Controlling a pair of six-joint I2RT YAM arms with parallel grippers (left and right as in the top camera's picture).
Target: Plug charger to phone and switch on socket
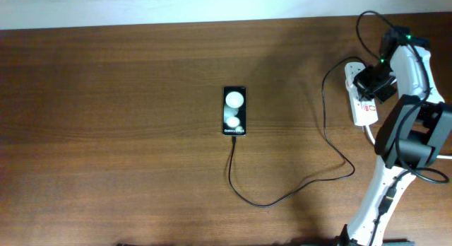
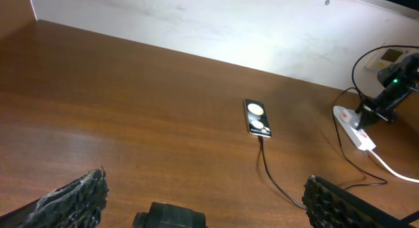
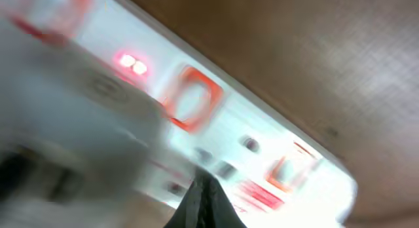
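On a wooden table [image 1: 106, 133], the right gripper [image 1: 370, 85] hangs over the socket [image 1: 364, 113].

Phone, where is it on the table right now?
In the overhead view the phone lies screen-up near the middle of the table, its charger cable trailing from its lettered end toward the socket strip on the right side.

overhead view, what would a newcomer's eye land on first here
The black phone with two white circles sits dead centre, the thin charger curling from its lower end off to the right. At the right edge the right pincer is down over the white socket, and the blurred right wrist view shows a red light glowing on it.
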